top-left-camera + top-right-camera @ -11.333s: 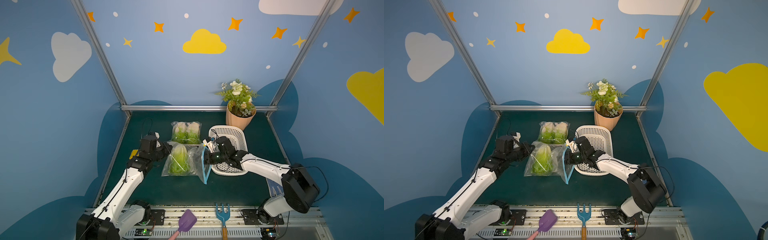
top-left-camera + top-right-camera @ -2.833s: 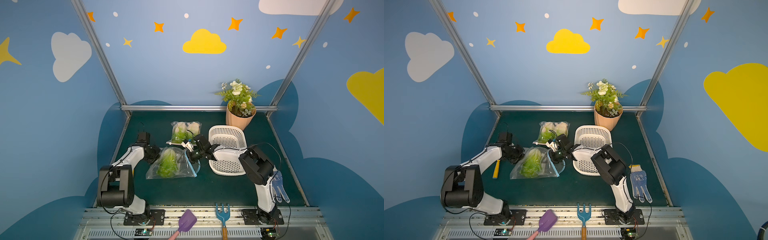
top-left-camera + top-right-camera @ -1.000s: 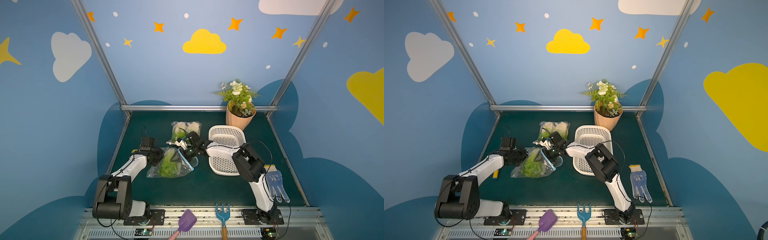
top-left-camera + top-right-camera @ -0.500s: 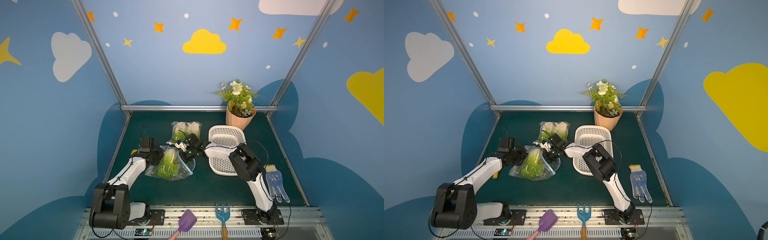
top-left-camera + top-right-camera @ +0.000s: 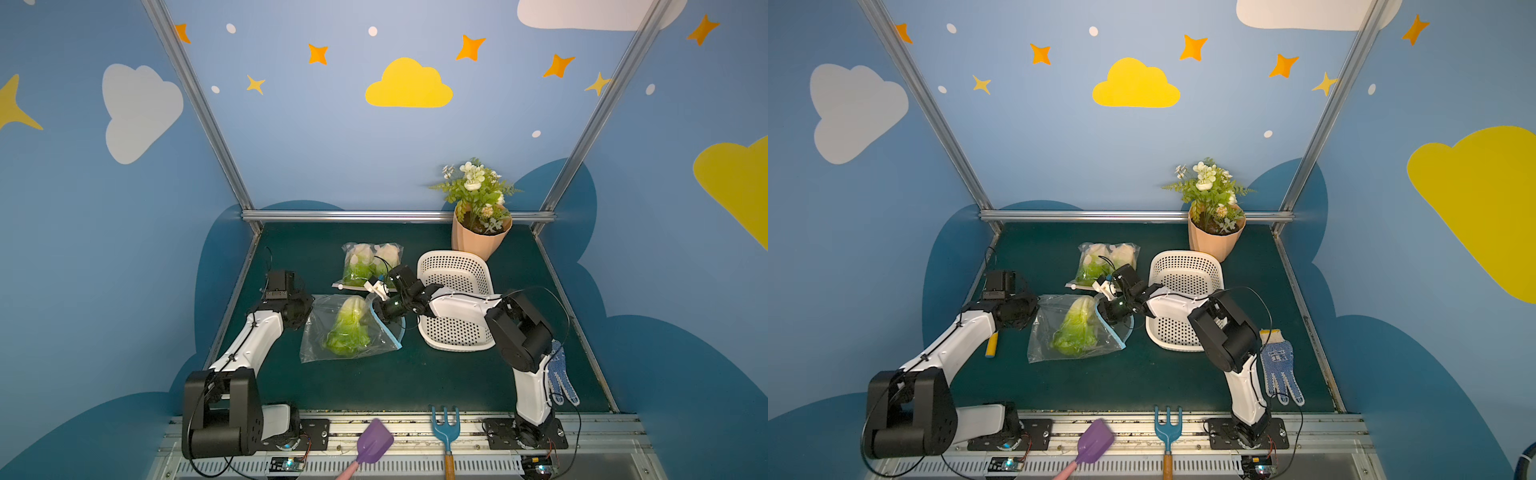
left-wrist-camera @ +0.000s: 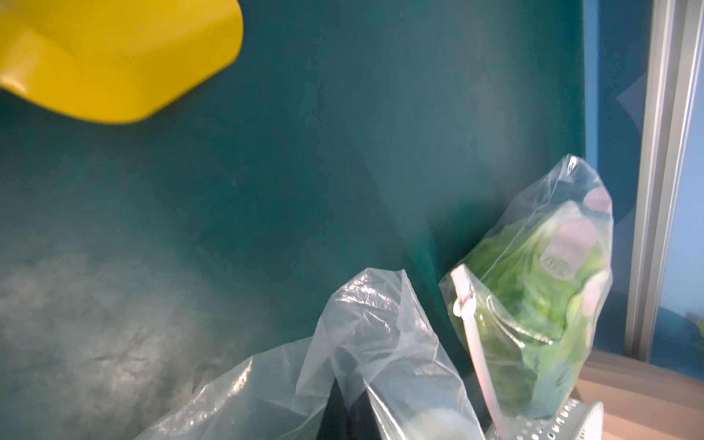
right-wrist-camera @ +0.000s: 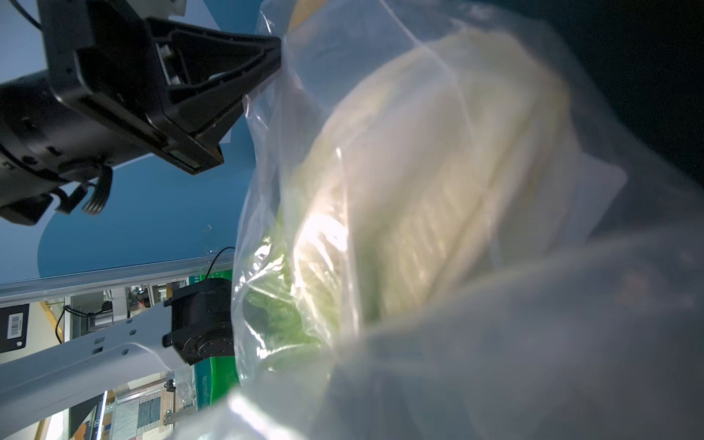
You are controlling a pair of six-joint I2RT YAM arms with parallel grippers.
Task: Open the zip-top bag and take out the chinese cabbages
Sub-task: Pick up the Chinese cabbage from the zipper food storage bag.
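A: Tool states?
B: Left tool (image 7: 272, 53) is pressed together on film at the far-left corner of the zip-top bag (image 5: 320, 345). Right tool (image 5: 377, 309) is also closed, at the bag's blue zip edge (image 5: 1109, 328) on the right. Can't tell whether it pinches film or nothing.
A: Cabbages?
B: One of the chinese cabbages (image 5: 348, 328) lies inside that bag, pale stem far, green leaves near. Bag rests on the surface (image 5: 374, 386), left of the white basket (image 5: 455, 266). Two more heads are in a second bag (image 5: 370, 266) just beyond it.
A: Progress?
B: Mouth looks parted, so I'd call the opening done for the near bag. Nothing is out yet. Remaining: extract that head, then open the second bag and pull its two.
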